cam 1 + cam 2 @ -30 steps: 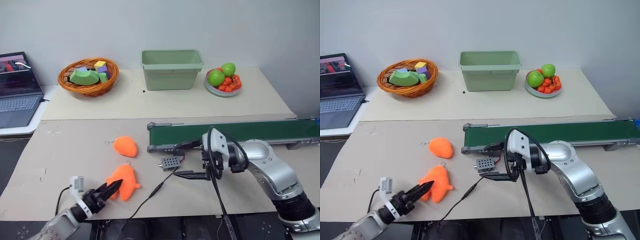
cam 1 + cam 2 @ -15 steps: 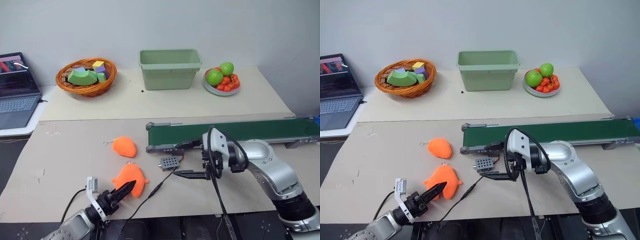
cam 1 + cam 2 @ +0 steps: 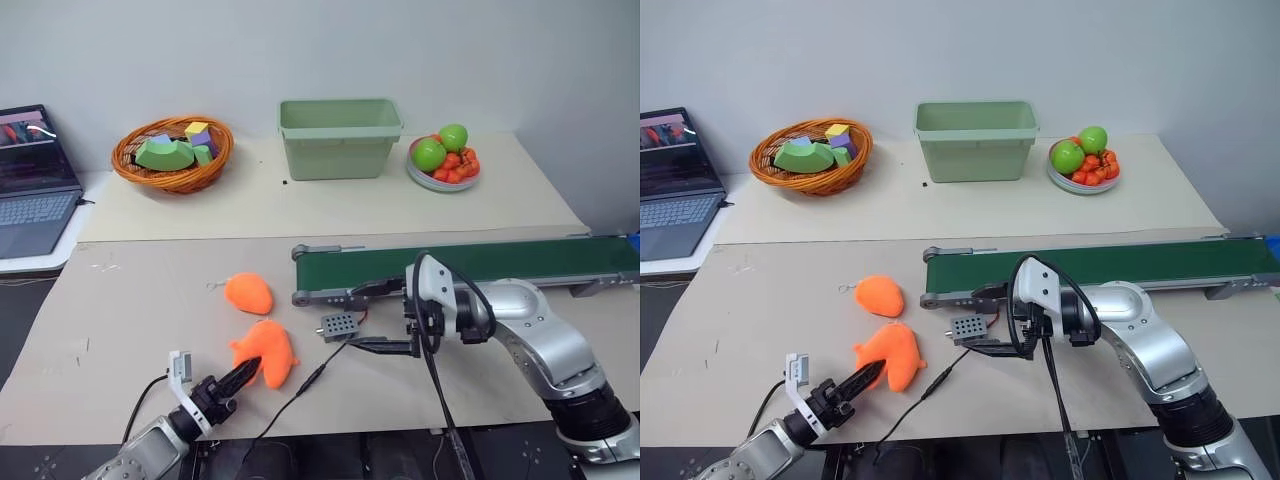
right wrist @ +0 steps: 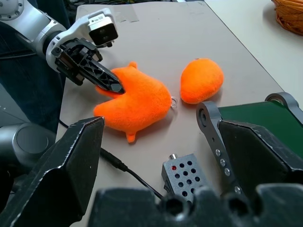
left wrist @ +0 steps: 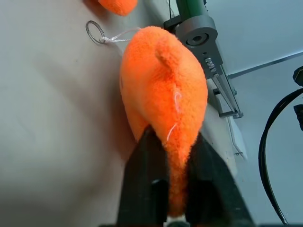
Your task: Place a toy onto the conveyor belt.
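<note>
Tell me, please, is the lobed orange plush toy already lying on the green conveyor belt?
No, the toy lies on the table, short of the conveyor belt, with the left end effector shut on one lobe.

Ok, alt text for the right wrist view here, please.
The left gripper is shut on the edge of the flat orange toy on the tabletop. An oval orange toy lies beside it, near the conveyor belt end, with the right gripper open in the foreground.

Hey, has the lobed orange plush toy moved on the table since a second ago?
Yes. The toy, pinched by the left gripper, has slid nearer the small grey box and the conveyor belt.
</note>
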### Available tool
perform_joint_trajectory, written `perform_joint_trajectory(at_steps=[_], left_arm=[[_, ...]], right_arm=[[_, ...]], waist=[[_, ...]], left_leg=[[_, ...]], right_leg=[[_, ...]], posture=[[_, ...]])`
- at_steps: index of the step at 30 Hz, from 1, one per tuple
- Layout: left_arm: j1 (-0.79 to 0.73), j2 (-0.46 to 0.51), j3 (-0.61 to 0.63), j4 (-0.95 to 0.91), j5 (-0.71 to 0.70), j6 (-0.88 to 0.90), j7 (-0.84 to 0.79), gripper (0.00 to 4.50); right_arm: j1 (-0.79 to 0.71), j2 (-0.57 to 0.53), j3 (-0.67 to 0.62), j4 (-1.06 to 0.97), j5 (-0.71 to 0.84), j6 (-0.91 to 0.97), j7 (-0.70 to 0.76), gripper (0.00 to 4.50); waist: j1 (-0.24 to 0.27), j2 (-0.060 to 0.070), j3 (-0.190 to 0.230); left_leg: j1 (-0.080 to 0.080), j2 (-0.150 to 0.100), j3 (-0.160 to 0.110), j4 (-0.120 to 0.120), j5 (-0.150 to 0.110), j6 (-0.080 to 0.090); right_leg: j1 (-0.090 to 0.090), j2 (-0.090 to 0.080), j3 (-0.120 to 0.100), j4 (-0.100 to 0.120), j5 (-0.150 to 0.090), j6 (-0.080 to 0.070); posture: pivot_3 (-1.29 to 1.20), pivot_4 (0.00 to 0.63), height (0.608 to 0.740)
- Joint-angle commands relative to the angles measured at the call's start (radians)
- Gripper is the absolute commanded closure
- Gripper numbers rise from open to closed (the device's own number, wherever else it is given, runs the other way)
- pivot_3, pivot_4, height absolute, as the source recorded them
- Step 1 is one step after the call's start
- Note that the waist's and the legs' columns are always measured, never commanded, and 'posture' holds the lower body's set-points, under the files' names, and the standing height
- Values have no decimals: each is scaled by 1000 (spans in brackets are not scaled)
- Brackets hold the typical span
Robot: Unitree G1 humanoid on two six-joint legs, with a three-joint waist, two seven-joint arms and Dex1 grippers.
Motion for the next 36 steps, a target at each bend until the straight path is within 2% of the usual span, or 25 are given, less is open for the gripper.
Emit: perform_joint_trajectory(at_steps=[1,7,12,17,21,25,27,31,36], left_arm=[[-19,-13,13,-91,21,-70,35,4379],[-49,54,-7,-262,137,-149,76,4379],[-117,239,-25,-414,270,-173,68,4379],[-301,386,-53,-396,449,-204,111,4379],[-451,504,-215,-292,769,-349,132,4379],[-627,560,-425,-94,1178,-669,221,4379],[-691,554,-501,10,1330,-837,293,4379],[-785,516,-591,185,1518,-1121,431,4379],[-864,494,-662,333,1700,-1349,558,4379]], right_arm=[[-14,5,-17,-7,-2,-19,5,0],[-27,16,-5,19,-14,-27,17,0],[-37,26,0,41,-26,-35,29,0],[-40,46,5,55,-42,-40,30,0],[-35,55,3,57,-49,-42,25,0],[-23,61,-4,50,-53,-41,8,0],[-18,65,-8,45,-54,-40,-2,0],[-6,67,-14,37,-55,-42,-17,0],[13,65,-26,17,-54,-39,-41,0]], waist=[[1,0,0],[1,-1,0],[0,-1,1],[2,-1,1],[1,-1,1],[1,-1,1],[2,-1,1],[0,-2,1],[1,-2,1]], left_leg=[[0,0,0,0,0,0],[0,0,0,0,0,0],[-1,0,0,0,0,-1],[-1,0,0,0,1,-1],[-1,-1,0,0,1,-1],[-2,-1,0,-1,1,-1],[-3,-1,0,-1,1,-1],[-5,-1,0,-1,1,-1],[-8,-1,0,0,1,-1]], right_leg=[[0,0,0,0,0,0],[0,0,0,0,0,0],[-1,0,0,0,0,0],[-1,1,0,0,0,0],[-1,0,0,0,0,0],[-2,0,0,-1,0,0],[-3,1,0,-1,0,0],[-5,0,0,-1,0,0],[-7,0,-1,-1,1,1]], posture=[[0,150,728],[0,150,728],[0,150,728],[0,150,728],[0,150,728],[0,150,728],[0,150,728],[0,150,728],[0,150,728]])
